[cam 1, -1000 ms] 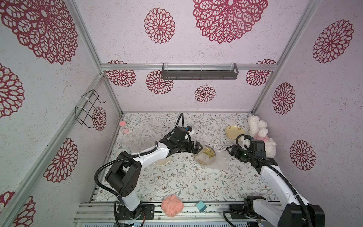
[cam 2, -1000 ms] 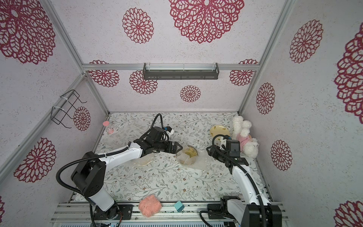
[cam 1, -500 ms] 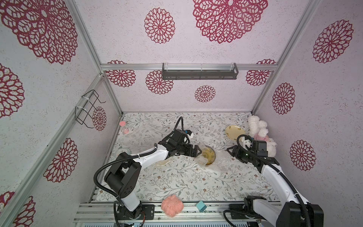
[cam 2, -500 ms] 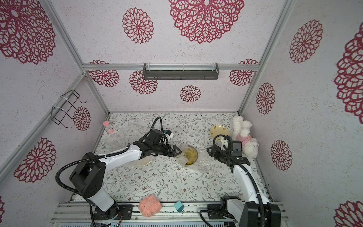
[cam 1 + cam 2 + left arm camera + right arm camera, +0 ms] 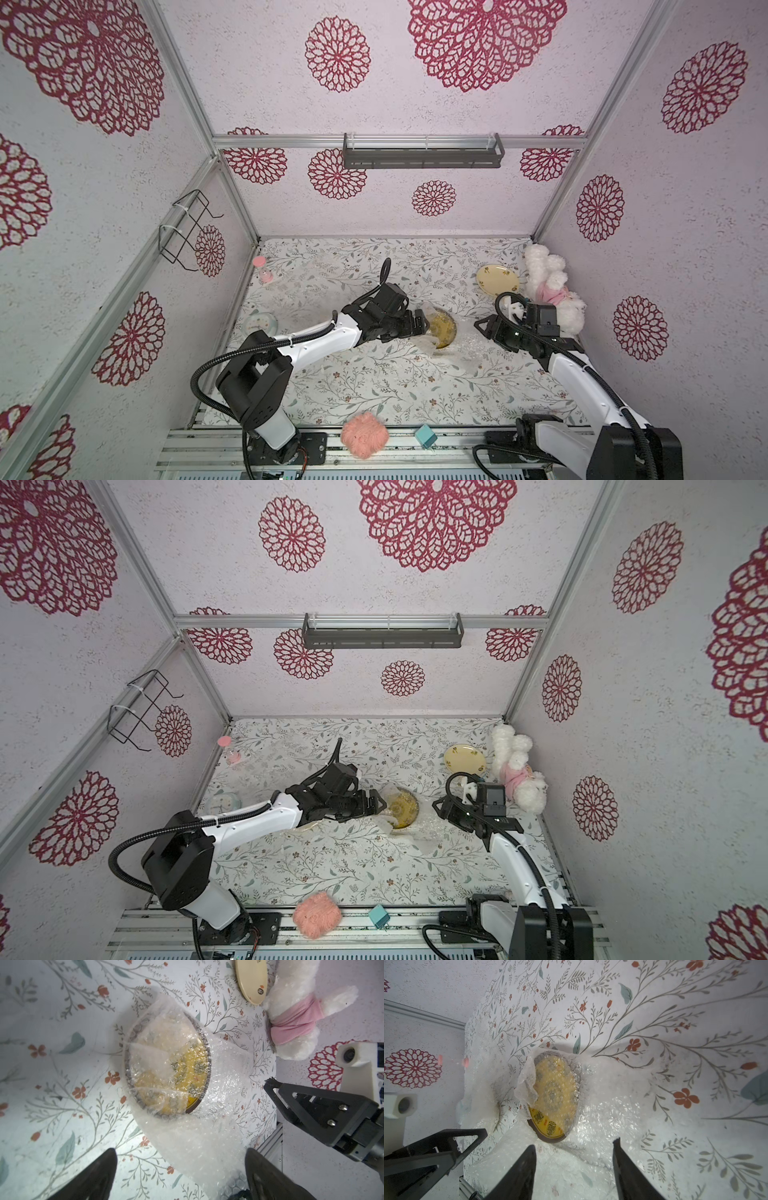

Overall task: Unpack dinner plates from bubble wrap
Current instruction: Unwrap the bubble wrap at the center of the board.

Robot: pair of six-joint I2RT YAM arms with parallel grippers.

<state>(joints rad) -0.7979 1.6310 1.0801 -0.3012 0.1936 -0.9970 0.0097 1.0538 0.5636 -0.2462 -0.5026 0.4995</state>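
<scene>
Left wrist view: looks down on yellow plate [image 5: 188, 1068] lying mid-table between both arms, half under crumpled flaps of bubble wrap [image 5: 197, 1142], with one stretch of dark rim bare on the near side. Against a second ago, in both top views: more vivid yellow showing, flap bunched back on the side nearer the left gripper [image 5: 420, 325]. Left fingers spread fully wide, gripping nothing, just above the loose sheet. Right fingers roughly half apart, likewise empty, poised over the sheet's near edge. Suggests one layer loosened, plate not yet free; probably still calls for pulling the remaining flaps clear. Already unwrapped: cream plate [image 5: 497, 281] at far right, beside plush toy [image 5: 548, 286].
</scene>
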